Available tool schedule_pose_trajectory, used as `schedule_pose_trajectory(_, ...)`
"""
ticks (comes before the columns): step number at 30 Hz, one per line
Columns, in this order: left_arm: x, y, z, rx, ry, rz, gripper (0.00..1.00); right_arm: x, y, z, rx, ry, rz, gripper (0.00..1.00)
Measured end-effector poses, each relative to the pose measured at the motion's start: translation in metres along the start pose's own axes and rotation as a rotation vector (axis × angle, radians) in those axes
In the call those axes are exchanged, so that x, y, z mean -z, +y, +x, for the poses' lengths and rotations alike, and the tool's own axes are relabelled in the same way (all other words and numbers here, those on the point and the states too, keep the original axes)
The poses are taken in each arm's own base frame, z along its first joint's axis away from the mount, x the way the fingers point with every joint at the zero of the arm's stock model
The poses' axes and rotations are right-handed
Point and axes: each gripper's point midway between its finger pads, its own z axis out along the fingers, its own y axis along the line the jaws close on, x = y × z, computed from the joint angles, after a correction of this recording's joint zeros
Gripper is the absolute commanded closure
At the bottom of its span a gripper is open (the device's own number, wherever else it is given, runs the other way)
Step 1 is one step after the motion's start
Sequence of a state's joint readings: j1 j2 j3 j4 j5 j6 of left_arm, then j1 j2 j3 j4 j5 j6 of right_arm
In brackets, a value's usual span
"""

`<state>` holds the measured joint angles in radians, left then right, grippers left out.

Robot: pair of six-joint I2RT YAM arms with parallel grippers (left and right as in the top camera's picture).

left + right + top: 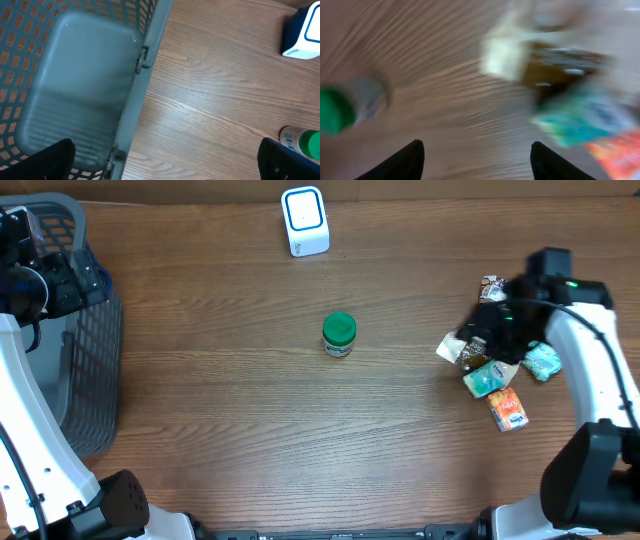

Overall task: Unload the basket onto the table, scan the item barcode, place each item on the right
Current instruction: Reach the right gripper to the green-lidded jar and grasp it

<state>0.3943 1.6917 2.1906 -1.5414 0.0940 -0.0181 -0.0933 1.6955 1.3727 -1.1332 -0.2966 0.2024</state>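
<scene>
The right gripper (476, 144) has its fingers spread with nothing between them. It hangs low over a heap of small snack packets (492, 380) in teal, orange and brown foil, close to the right edge of the table (200, 380). Its own view is too blurred to tell which packet it has just let go of, or whether it touches any. The item to be scanned is most likely the green-lidded jar, not one of these packets, all of which lie on the table.

The white box-shaped barcode scanner with a blue-rimmed face (305, 222) stands at the far edge, well apart from the heap. Nothing is in front of it. A small jar with a green lid (339, 332) stands upright near the middle of the table.

At the left edge, the left gripper (166, 142) is spread wide and empty above the rim of the grey plastic mesh basket (150, 50).

The task looks well under way: the right gripper has just let go of a packet at the heap, and the jar is left to do.
</scene>
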Motion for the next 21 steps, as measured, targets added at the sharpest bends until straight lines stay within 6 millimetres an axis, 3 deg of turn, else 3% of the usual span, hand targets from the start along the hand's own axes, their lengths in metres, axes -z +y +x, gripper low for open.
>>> schedule_pose_trajectory(4,0.0,0.0,0.0,0.0,0.0,0.0,0.0,-0.014,0.067,0.023,0.241,0.027,-0.063,0.14)
schedule_pose_trajectory(8,0.0,0.0,0.0,0.0,0.0,0.0,0.01,-0.022,0.125,0.051,0.418,0.025,-0.068,0.12)
schedule_pose_trajectory(11,0.0,0.0,0.0,0.0,0.0,0.0,0.0,-0.014,0.158,0.062,0.501,-0.006,-0.06,0.1)
schedule_pose_trajectory(17,0.0,0.0,0.0,0.0,0.0,0.0,0.01,0.017,0.219,0.053,0.62,-0.136,-0.037,0.02)
schedule_pose_trajectory(21,0.0,0.0,0.0,0.0,0.0,0.0,0.0,0.009,0.232,0.042,0.695,-0.172,0.002,0.0)
